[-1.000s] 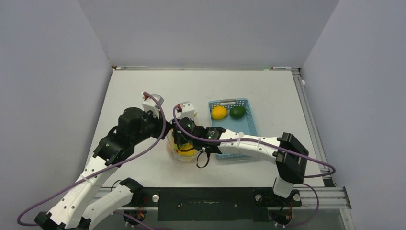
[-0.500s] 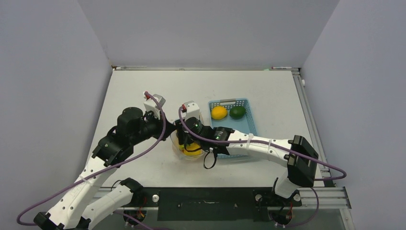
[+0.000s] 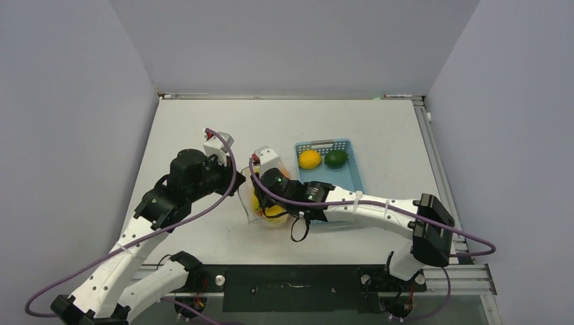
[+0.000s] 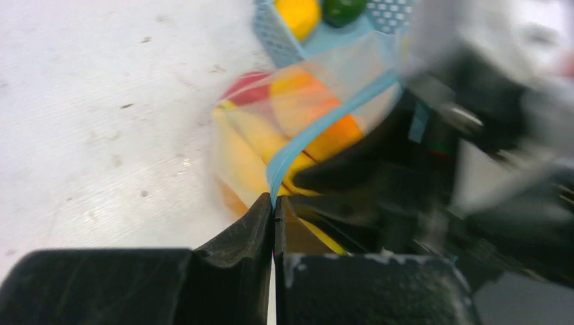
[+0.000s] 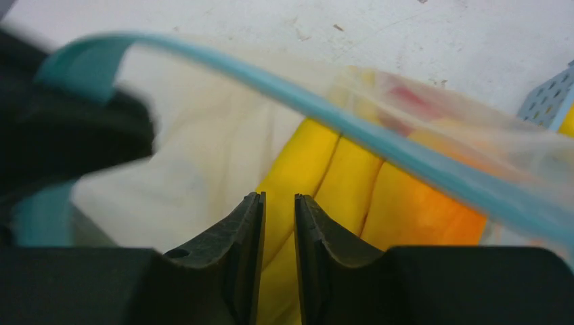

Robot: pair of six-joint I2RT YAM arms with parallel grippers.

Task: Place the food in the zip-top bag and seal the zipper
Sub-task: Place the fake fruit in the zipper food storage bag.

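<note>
The clear zip-top bag stands open between both arms, left of the basket. My left gripper is shut on the end of its teal zipper. Through the plastic show yellow bananas, an orange and a red apple. My right gripper is inside the bag's mouth, under the zipper. Its jaws stand a little apart with nothing between them, just above the bananas and beside an orange-yellow fruit. A lemon and a lime lie in the basket.
The light-blue lattice basket sits right of the bag, partly under my right forearm. Purple cables loop over both arms. Grey walls close the table at the left, back and right.
My right wrist has shifted a little right and towards the near edge inside the bag's mouth, and the bag has moved with it. The left gripper keeps its hold on the zipper.
</note>
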